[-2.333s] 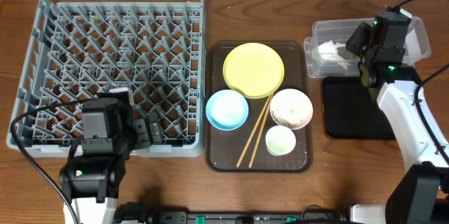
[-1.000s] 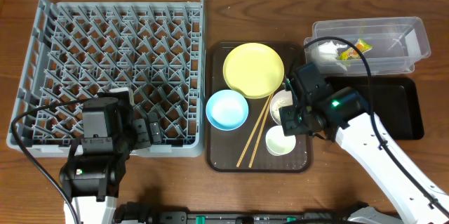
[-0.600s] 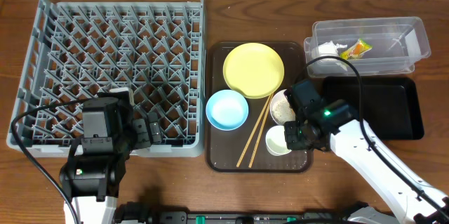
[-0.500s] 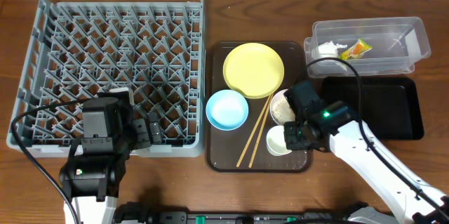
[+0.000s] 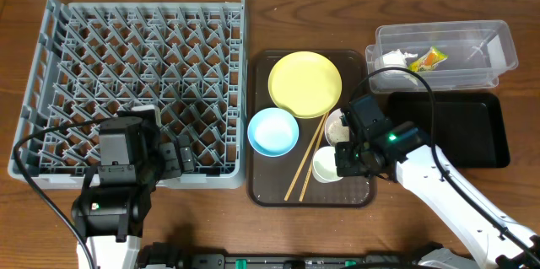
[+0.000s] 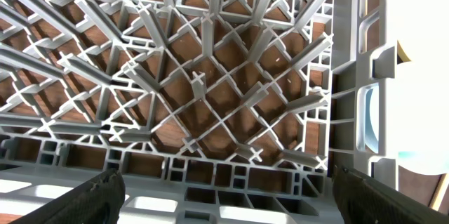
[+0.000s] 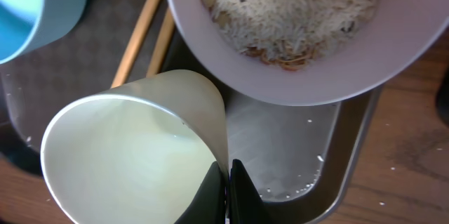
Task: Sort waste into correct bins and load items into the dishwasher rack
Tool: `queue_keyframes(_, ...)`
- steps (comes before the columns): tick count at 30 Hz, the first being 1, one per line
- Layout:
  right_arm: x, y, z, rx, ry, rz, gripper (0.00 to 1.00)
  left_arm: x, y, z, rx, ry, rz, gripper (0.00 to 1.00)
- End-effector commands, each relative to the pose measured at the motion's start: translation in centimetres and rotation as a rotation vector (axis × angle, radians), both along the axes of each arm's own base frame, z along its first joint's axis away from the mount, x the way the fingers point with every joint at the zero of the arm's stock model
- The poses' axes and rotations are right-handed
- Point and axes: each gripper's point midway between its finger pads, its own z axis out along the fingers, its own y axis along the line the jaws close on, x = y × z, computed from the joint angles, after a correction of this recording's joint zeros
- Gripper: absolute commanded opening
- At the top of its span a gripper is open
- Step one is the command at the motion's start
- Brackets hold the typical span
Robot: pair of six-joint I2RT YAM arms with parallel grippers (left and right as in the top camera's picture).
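Where the small white cup [image 7: 133, 147] stood upright within the brown tray [image 5: 261, 83], the right claw [image 7: 226, 182] was clamped on its rim. The cup was beside the white bowl [image 7: 295, 41] of rice scraps [image 7: 280, 6] and the chopsticks [image 5: 305, 158]. Well apart, the left claw [image 6: 228, 192] hung with jaws wide, holding nothing, over the near edge of the grey rack [image 5: 135, 75].

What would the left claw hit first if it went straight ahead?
Most likely the dishwasher rack: its upright grey pegs fill the view ahead of the open left gripper, though how far off is unclear.
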Motion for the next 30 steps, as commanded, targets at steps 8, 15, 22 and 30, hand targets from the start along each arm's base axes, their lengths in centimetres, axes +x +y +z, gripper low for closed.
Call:
queue_keyframes(8,3.8,0.8,6.4,0.129,-0.163,-0.039,0.01,0.3,-1.3,0.8,-0.063,-0.021,-0.041,0.96)
queue_keyframes(15,7.4,2.7,11.7,0.397,-0.275,0.000,0.01,1.0,-5.6,2.4,-0.260,-0.084,-0.204,0.95)
queue_keyframes(22,8.3,6.6,16.4,0.754,-0.325,0.162,0.01,1.6,-12.6,6.5,-0.760,-0.082,-0.393,0.95)
queue_keyframes(30,7.5,9.3,20.1,0.988,-0.363,0.366,0.01,1.8,-16.5,12.5,-1.193,-0.017,-0.682,0.86)
